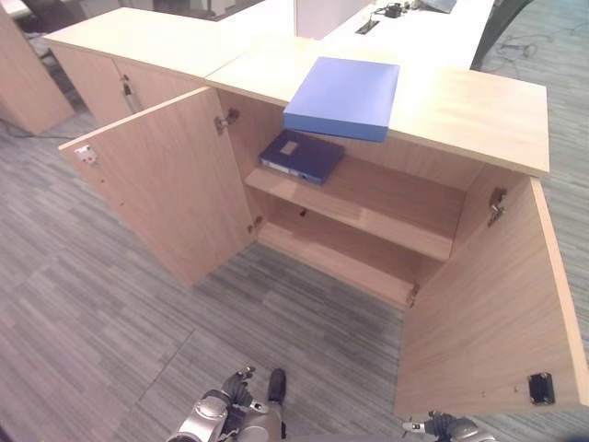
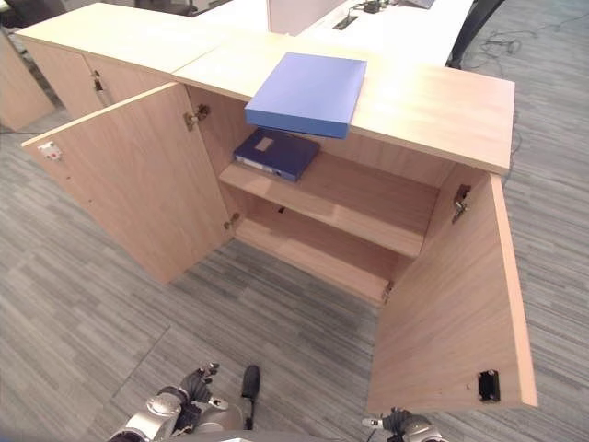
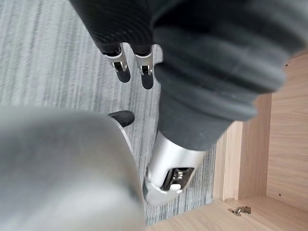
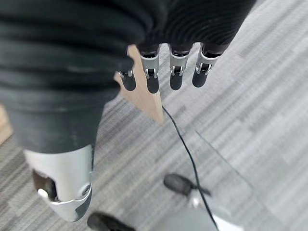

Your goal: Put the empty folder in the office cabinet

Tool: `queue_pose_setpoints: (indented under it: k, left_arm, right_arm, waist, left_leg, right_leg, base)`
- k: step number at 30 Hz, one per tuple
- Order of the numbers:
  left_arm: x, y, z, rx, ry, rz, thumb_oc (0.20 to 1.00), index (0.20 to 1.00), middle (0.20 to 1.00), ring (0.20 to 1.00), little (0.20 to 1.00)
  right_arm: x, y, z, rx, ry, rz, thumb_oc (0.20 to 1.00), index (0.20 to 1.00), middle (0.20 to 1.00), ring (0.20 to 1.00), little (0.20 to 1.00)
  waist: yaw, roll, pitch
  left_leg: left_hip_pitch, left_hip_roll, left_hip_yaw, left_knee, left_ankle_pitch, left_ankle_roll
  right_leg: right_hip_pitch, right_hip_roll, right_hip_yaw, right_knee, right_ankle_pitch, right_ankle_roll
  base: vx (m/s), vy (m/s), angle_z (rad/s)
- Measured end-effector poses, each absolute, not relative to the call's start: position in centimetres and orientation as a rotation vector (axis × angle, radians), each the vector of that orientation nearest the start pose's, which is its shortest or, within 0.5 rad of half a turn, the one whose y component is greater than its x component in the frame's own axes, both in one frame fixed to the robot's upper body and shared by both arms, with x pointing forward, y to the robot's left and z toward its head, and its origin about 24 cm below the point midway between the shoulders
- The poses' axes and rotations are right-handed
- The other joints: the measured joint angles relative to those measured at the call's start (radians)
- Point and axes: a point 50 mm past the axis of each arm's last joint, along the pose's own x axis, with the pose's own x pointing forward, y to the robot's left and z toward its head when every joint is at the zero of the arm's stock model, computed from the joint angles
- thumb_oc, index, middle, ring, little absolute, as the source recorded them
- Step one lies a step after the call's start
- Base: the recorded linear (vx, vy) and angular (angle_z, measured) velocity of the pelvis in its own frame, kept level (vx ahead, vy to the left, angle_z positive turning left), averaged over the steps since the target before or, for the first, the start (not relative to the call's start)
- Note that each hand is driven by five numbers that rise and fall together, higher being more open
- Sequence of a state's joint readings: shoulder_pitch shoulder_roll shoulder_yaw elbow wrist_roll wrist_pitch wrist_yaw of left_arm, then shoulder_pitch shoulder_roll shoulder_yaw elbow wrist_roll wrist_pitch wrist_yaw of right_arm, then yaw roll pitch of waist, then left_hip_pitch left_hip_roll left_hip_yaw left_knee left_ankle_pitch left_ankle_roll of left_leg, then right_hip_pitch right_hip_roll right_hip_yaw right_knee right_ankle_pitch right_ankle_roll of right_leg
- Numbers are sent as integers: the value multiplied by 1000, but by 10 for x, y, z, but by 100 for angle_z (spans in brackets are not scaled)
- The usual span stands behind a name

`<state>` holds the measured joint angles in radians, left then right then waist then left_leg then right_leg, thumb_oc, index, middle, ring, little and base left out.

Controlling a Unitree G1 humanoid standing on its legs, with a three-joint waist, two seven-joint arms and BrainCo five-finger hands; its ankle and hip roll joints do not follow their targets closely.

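Left eye view: one light blue folder [image 1: 345,96] flat on the cabinet top [image 1: 479,110], long axis running away from the robot, well ahead of both hands; one dark blue binder [image 1: 302,155] on the upper shelf [image 1: 386,207]; two doors [image 1: 166,180] swung open. Left hand [image 1: 241,394] slightly nearer.

Left wrist view: left hand [image 3: 130,67] hanging relaxed, empty.

Right wrist view: right hand [image 4: 163,72] fingers straight, holding nothing.
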<state>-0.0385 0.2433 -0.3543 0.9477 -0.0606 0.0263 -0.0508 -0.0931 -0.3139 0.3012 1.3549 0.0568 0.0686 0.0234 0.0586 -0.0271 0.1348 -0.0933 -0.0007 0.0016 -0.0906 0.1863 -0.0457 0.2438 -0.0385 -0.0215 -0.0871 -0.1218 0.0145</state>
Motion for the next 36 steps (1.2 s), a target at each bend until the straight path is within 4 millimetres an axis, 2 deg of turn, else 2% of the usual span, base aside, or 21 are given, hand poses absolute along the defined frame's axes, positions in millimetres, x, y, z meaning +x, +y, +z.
queue_pose_setpoints:
  k: [1,2,5,10,12,14,15,16,17,18,20,22,23,24,25,26,28,31,32,35,36]
  left_arm:
    - [153,189,-140,323,975,-226,1000,1000,1000,1000,1000]
    - [154,189,-139,325,973,-224,1000,1000,1000,1000,1000]
    - [152,190,-140,324,978,-221,1000,1000,1000,1000,1000]
    - [148,192,-143,333,1002,-208,1000,1000,1000,1000,1000]
    - [146,190,-144,335,1006,-218,1000,1000,1000,1000,1000]
    - [146,188,-144,343,1006,-232,1000,1000,1000,1000,1000]
    - [145,188,-144,358,1007,-248,1000,1000,1000,1000,1000]
    - [140,188,-146,358,1022,-249,1000,1000,1000,1000,1000]
    - [137,190,-147,358,1036,-249,1000,1000,1000,1000,1000]
    - [138,190,-147,360,1035,-252,1000,1000,1000,1000,1000]
    - [141,192,-145,365,1030,-251,1000,1000,1000,1000,1000]
    - [138,195,-146,370,1043,-250,1000,1000,1000,1000,1000]
    - [139,190,-146,361,1039,-260,1000,1000,1000,1000,1000]
    - [143,194,-145,370,1030,-252,1000,1000,1000,1000,1000]
    - [144,192,-144,369,1024,-261,1000,1000,1000,1000,1000]
    - [143,189,-144,363,1020,-268,1000,1000,1000,1000,1000]
    - [145,185,-143,361,1005,-287,1000,1000,1000,1000,1000]
    - [144,182,-143,383,1003,-312,1000,1000,1000,1000,1000]
    - [145,181,-143,393,998,-324,1000,1000,1000,1000,1000]
    - [146,181,-143,402,996,-330,1000,1000,1000,1000,1000]
    - [149,179,-142,400,990,-331,1000,1000,1000,1000,1000]
  right_arm:
    - [89,-257,-158,-414,1367,12,1000,1000,1000,1000,1000]
    - [88,-256,-159,-410,1370,15,1000,1000,1000,1000,1000]
    - [92,-246,-161,-392,1361,46,1000,1000,1000,1000,1000]
    - [102,-231,-161,-368,1322,92,1000,1000,1000,1000,1000]
    - [101,-231,-162,-362,1330,106,1000,1000,1000,1000,1000]
    - [103,-231,-161,-369,1326,117,1000,1000,1000,1000,1000]
    - [106,-229,-161,-364,1312,127,1000,1000,1000,1000,1000]
    - [108,-227,-160,-365,1301,141,1000,1000,1000,1000,1000]
    - [111,-223,-161,-377,1291,170,1000,1000,1000,1000,1000]
    - [113,-220,-160,-383,1282,191,1000,1000,1000,1000,1000]
    - [127,-215,-157,-405,1239,224,1000,1000,1000,1000,1000]
    - [141,-208,-153,-432,1198,266,1000,1000,1000,1000,1000]
    - [144,-207,-152,-432,1179,271,1000,1000,1000,1000,1000]
    - [151,-204,-150,-431,1160,276,1000,1000,1000,1000,1000]
    - [150,-204,-150,-430,1162,276,1000,1000,1000,1000,1000]
    - [149,-204,-150,-428,1168,275,1000,1000,1000,1000,1000]
    - [145,-205,-152,-425,1176,272,1000,1000,1000,1000,1000]
    - [142,-208,-152,-428,1183,265,1000,1000,1000,1000,1000]
    - [144,-211,-151,-434,1182,258,1000,1000,1000,1000,1000]
    - [143,-211,-151,-437,1184,262,1000,1000,1000,1000,1000]
    - [144,-212,-151,-437,1181,258,1000,1000,1000,1000,1000]
  waist:
    - [-3,-6,-5]
    - [-7,-11,-6]
    - [-17,3,-18]
    - [-17,24,-66]
    - [-14,45,-83]
    - [-2,59,-89]
    - [31,59,-85]
    - [48,54,-89]
    - [53,48,-94]
    - [51,46,-93]
    - [49,49,-80]
    - [41,50,-57]
    - [29,37,-46]
    - [25,32,-22]
    - [3,23,-16]
    - [1,22,-17]
    - [2,30,-12]
    - [3,28,-16]
    - [4,32,-16]
    - [-2,29,-18]
    - [-4,25,-20]
  left_leg:
    - [6,-20,12,0,3,27]
    - [10,-30,20,0,-6,41]
    - [54,-49,66,-2,-37,91]
    - [74,-56,102,-10,-76,97]
    - [83,-47,103,-9,-79,112]
    - [91,-42,110,-10,-89,115]
    - [114,-45,146,-10,-102,132]
    - [119,-57,164,-9,-117,129]
    - [121,-66,164,-9,-119,129]
    - [124,-70,161,-9,-119,130]
    - [107,-48,155,-9,-112,129]
    - [107,-25,148,-2,-107,135]
    - [110,-20,140,1,-108,136]
    - [106,-15,134,4,-113,124]
    - [120,-14,105,1,-114,121]
    - [124,-7,79,-7,-115,111]
    - [137,25,31,-3,-109,89]
    - [151,45,15,9,-120,47]
    - [145,59,13,31,-135,25]
    - [135,65,-9,75,-148,3]
    - [128,69,-20,102,-156,-10]
  right_leg:
    - [3,-24,0,0,-6,20]
    - [4,-37,-3,1,-4,24]
    - [9,-68,-25,35,4,53]
    - [-24,-83,-46,113,0,62]
    - [-73,-82,-50,220,-19,78]
    - [-120,-86,-77,327,-32,71]
    - [-171,-155,-199,469,-75,44]
    - [-188,-216,-266,501,-77,42]
    - [-197,-255,-284,493,-73,50]
    - [-220,-272,-296,485,-68,60]
    - [-275,-263,-286,443,-57,85]
    - [-337,-198,-272,385,-33,114]
    - [-377,-167,-275,356,0,129]
    - [-384,-142,-269,309,45,124]
    - [-379,-122,-270,287,100,115]
    - [-351,-108,-272,248,101,99]
    - [-271,-46,-271,156,108,97]
    - [-246,-22,-295,131,103,54]
    - [-233,-7,-296,129,93,31]
    - [-198,5,-311,103,92,24]
    - [-185,17,-321,101,77,7]
  base:
    - [164,179,-25]
    - [165,180,-28]
    - [186,233,-39]
    - [130,201,-25]
    - [102,249,-4]
    - [111,139,-20]
    - [86,36,-55]
    - [115,22,-56]
    - [46,-22,-22]
    - [113,-45,1]
    - [113,-47,-1]
    - [154,-54,-2]
    - [293,-106,16]
    - [273,-97,45]
    - [390,-141,58]
    - [331,-126,56]
    - [276,-127,42]
    - [167,-92,22]
    - [267,-162,8]
    - [274,-200,17]
    - [192,-185,29]
